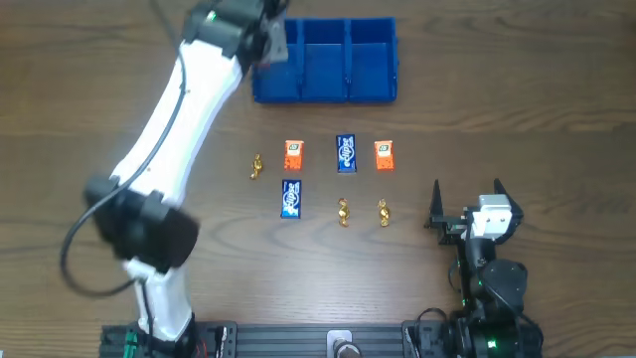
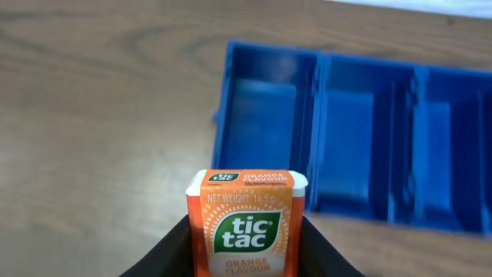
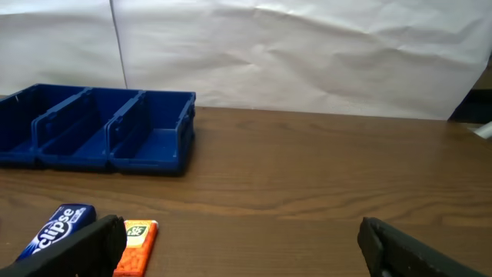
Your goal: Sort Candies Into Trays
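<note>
Your left gripper (image 1: 266, 42) is clamped on an orange mint box (image 2: 247, 227), one finger on each narrow side, label facing the wrist camera and the box upright. It hangs lifted over the table, past the near wall of the blue tray (image 2: 369, 206), in line with the left compartment (image 2: 263, 131).

All three compartments look bare, so this drop likely decides which one takes the orange boxes. Pick the left one and keep to it. Carry the box until it sits squarely over that compartment's floor, not over the divider to its right. Lower it inside the walls before you let go, since a tall, narrow box released from height will probably tip or bounce. Open the fingers only as wide as you need.

The left arm stretches from its base at the near left, far up the table, with the wrist at the tray's left end. Your right gripper (image 1: 467, 199) is held raised at the near right with its fingers spread and nothing between them, well apart from the candies.
</note>
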### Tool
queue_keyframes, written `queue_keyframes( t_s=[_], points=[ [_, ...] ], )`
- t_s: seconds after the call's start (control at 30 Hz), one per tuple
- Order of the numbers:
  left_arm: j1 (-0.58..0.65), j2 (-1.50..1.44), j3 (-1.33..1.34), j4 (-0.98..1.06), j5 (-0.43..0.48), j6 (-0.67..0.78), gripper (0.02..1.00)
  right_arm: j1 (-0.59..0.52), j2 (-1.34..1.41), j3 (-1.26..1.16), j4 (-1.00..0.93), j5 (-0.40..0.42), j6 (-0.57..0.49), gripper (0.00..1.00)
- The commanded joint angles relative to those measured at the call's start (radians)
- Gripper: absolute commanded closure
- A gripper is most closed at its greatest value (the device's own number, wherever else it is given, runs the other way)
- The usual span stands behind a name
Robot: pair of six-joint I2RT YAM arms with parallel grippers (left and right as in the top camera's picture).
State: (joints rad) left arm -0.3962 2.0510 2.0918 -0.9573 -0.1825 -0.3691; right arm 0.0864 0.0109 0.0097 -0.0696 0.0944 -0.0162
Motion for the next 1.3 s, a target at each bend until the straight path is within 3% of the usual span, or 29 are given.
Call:
queue_keyframes(
  t_s=[0.03, 0.2, 0.23, 0.33, 0.43, 0.47, 0.6, 0.73, 0.93, 1.3],
  points=[
    [0.025, 0.267, 0.257, -0.03, 0.053, 0.048, 0.715, 0.006, -0.006, -0.002, -0.003, 0.008, -0.015, 0.003],
    [0.049, 0.368, 0.279, 0.03, 0.098, 0.06, 0.687, 0.006, -0.006, -0.002, -0.004, 0.009, -0.015, 0.003],
    [0.049, 0.375, 0.28, 0.034, 0.098, 0.07, 0.61, 0.006, -0.006, -0.002, -0.004, 0.009, -0.015, 0.003],
    [0.049, 0.377, 0.28, 0.053, 0.097, 0.07, 0.255, 0.006, -0.006, -0.002, -0.004, 0.009, -0.015, 0.003],
    [0.036, 0.32, 0.275, 0.054, 0.084, 0.07, 0.064, 0.006, -0.006, -0.002, -0.004, 0.009, -0.015, 0.003],
    [0.02, 0.264, 0.253, 0.043, 0.069, 0.069, 0.047, 0.006, -0.006, -0.002, -0.004, 0.009, -0.015, 0.003],
    [-0.068, -0.005, -0.016, 0.03, 0.044, -0.01, 0.018, 0.006, -0.006, -0.002, -0.004, 0.009, -0.015, 0.003],
    [-0.145, -0.173, -0.401, 0.143, 0.046, -0.12, 0.02, 0.006, -0.006, -0.002, -0.004, 0.009, -0.015, 0.003],
    [-0.163, -0.156, -0.731, 0.304, 0.144, -0.189, 0.047, 0.006, -0.006, -0.002, -0.004, 0.009, -0.015, 0.003],
    [-0.169, -0.039, -0.806, 0.398, 0.15, -0.187, 0.11, 0.006, -0.006, -0.002, -0.004, 0.009, -0.015, 0.003]
  ],
)
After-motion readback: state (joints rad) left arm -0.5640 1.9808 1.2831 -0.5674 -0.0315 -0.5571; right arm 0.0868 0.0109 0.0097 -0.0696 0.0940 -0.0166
